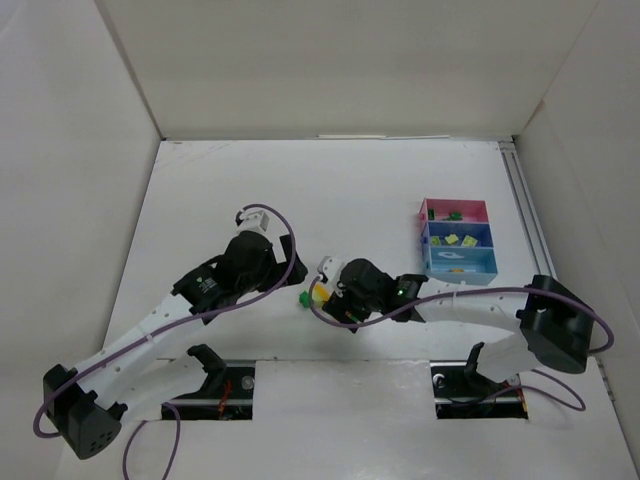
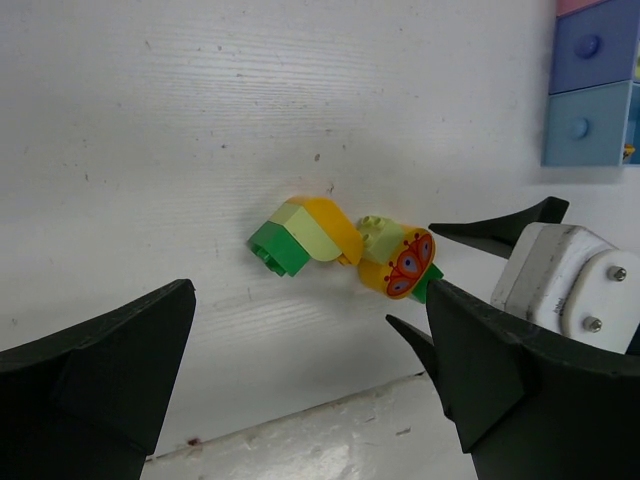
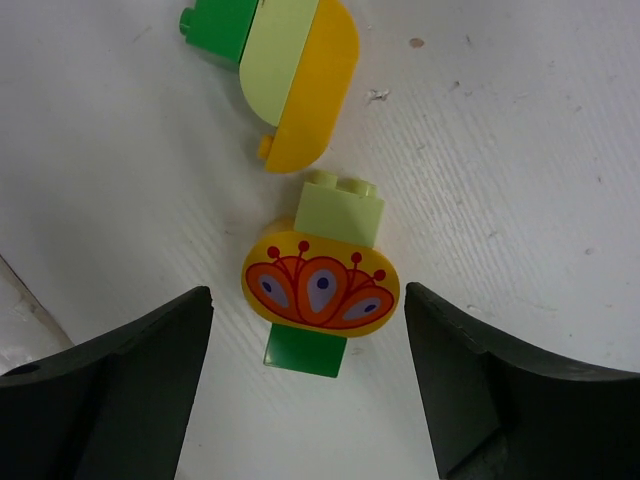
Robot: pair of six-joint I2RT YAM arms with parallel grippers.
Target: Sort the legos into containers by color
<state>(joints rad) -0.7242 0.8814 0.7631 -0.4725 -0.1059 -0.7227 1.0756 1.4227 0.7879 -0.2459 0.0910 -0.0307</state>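
Jaws of the right gripper [image 3: 308, 295] stand spread, one on each side of a small clump of legos [image 3: 320, 290], with bare table [image 3: 520, 150] showing in both gaps. Only the right wrist view shows that clump clearly: a yellow oval face with a red and blue pattern, a pale green brick above it and a dark green one below. Just beyond lies a second clump [image 3: 285, 80] of dark green, pale green and orange. The left wrist view shows both clumps side by side, and the left gripper [image 2: 300, 310] with its jaws wide apart and pinching nothing. Only the top view shows all of the containers [image 1: 457, 238], pink, dark blue and light blue, well to the right of the clumps, with small bricks inside
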